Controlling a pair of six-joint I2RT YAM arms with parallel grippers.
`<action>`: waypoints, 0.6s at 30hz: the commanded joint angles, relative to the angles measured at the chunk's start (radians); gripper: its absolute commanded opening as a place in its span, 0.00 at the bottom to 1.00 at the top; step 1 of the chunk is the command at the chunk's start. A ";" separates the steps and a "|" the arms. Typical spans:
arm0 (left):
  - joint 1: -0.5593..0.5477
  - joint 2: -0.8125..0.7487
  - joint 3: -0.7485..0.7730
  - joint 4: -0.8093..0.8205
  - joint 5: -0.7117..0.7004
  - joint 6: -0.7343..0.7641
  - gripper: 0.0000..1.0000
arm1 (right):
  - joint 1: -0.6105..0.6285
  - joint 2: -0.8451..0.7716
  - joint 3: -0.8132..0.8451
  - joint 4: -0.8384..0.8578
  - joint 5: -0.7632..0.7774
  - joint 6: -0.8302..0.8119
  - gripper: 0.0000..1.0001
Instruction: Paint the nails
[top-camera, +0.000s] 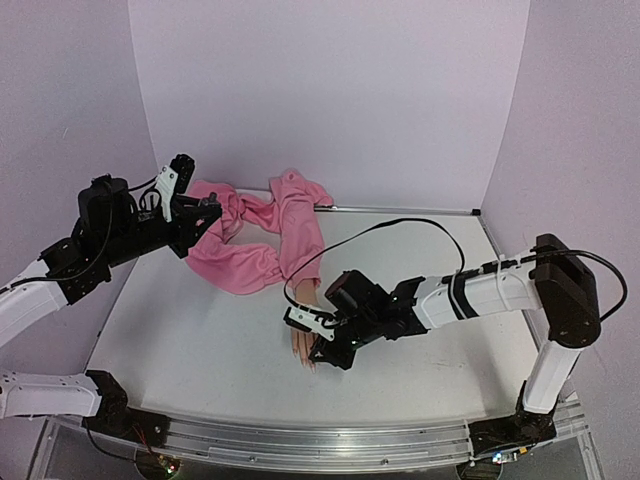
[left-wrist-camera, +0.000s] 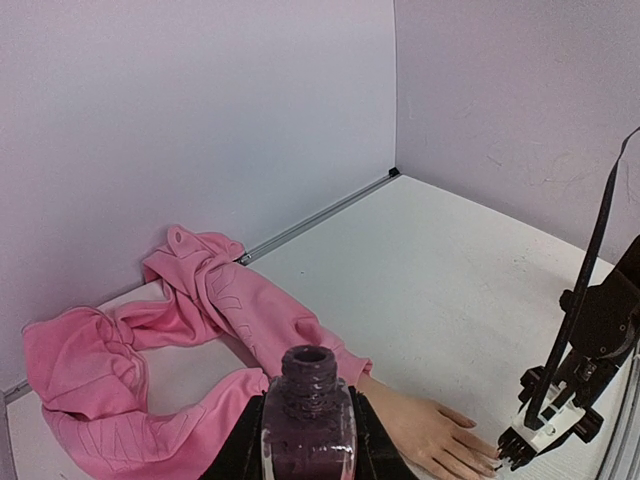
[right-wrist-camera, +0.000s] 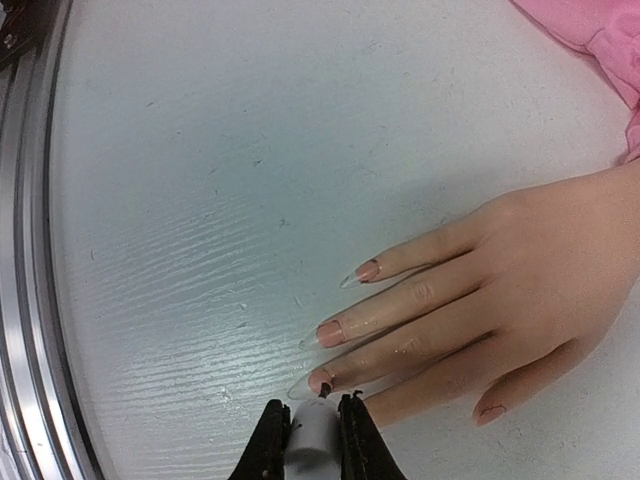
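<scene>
Across the flat white tabletop (top-camera: 200, 340), matt and faintly scuffed with fine scratches in the right wrist view, plain lilac walls (top-camera: 330, 90) close in on three sides; a thin metal strip (top-camera: 400, 210) runs where the back wall meets the surface, and a ribbed aluminium rail (top-camera: 330, 440) edges the near side. A soft, crumpled pink cloth sleeve (top-camera: 260, 235) lies knotted and folded toward the back left, and out of it comes a smooth, pale beige mannequin hand (left-wrist-camera: 430, 435), lying palm down near the middle of the table with its fingers slightly apart. Its nails (right-wrist-camera: 330, 333) are long and tapered, pinkish over the nail beds with clear pointed tips resting on the table. The right gripper (right-wrist-camera: 312, 450) is low over these fingertips, its black fingers pressed together on a white cylindrical brush handle (right-wrist-camera: 312, 435) whose small dark tip (right-wrist-camera: 322, 392) touches the nail of the finger nearest it. The left gripper (top-camera: 190, 205) is raised over the back left corner, well apart from the hand, its jaws clamped on either side of a glossy dark purple glass polish bottle (left-wrist-camera: 308, 420), upright, with its round threaded neck uncapped.
</scene>
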 joint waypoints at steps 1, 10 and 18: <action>0.002 -0.014 0.005 0.052 -0.003 0.008 0.00 | 0.012 0.001 0.003 0.002 0.008 -0.004 0.00; 0.001 -0.010 0.004 0.052 0.000 0.009 0.00 | 0.015 0.005 0.004 0.002 0.001 -0.008 0.00; 0.002 -0.011 0.003 0.052 0.002 0.005 0.00 | 0.019 0.008 0.004 -0.001 0.012 -0.007 0.00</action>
